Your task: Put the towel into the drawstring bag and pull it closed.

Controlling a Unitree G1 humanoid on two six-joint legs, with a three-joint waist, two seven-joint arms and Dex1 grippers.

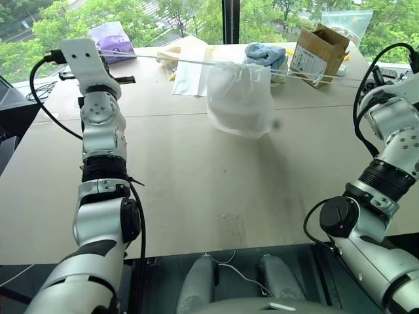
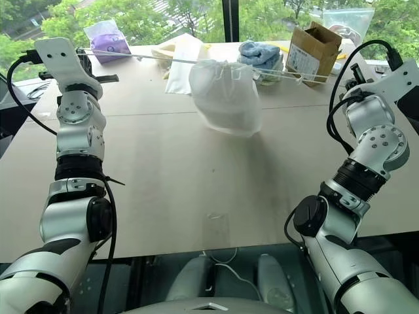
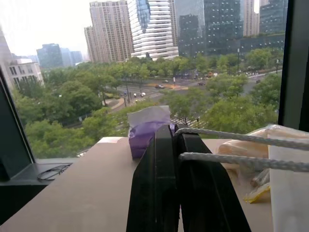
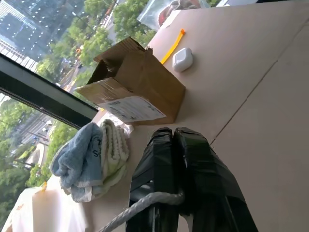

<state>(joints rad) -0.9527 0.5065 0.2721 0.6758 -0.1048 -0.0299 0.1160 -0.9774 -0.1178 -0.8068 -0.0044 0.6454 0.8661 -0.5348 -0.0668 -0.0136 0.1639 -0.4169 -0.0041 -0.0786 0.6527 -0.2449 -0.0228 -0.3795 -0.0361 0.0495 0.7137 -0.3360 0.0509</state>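
Black fingers of the left gripper (image 3: 174,145) fill the near foreground of the left wrist view, pressed together on two strands of white braided cord (image 3: 241,150). Beyond them a purple and white plastic pouch (image 3: 147,130) sits at the far left edge of the pale brown table (image 1: 196,190). From that gripper the cords run taut across the far half of the table to the thin, slightly see-through white fabric drawstring bag (image 1: 240,98), which hangs from them with its mouth gathered and its bulging bottom just above the tabletop. Behind it lie a flat white sheet (image 1: 190,72) and a bundle of light-blue and cream towels (image 4: 91,162), then a brown cardboard box (image 4: 133,92). On the right, the right gripper (image 4: 176,140) has its black fingers clamped on the other white cord end (image 4: 140,205).
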